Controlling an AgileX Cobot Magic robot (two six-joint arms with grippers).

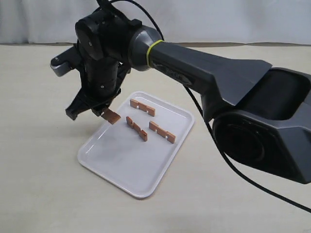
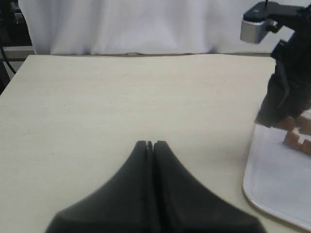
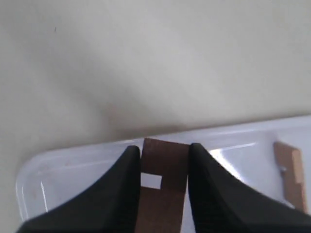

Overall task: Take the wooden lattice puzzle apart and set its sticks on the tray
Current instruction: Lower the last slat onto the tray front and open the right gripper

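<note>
Sticks (image 1: 136,128) — position?
— Three lie apart on tray (image 1: 121,179); fourth stick (image 1: 111,115) clamped in right gripper (image 1: 99,112), wrist angled downward over tray's rim.
— Left gripper (image 2: 149,144)?
— Pressed together, empty, above worktop (image 2: 97,107).

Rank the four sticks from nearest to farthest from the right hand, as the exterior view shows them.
1. The held stick, gripped in the right hand above the tray's left edge.
2. The middle stick and the rear stick, both lying on the tray: too close to call.
3. The right stick, by the tray's right rim.
</note>
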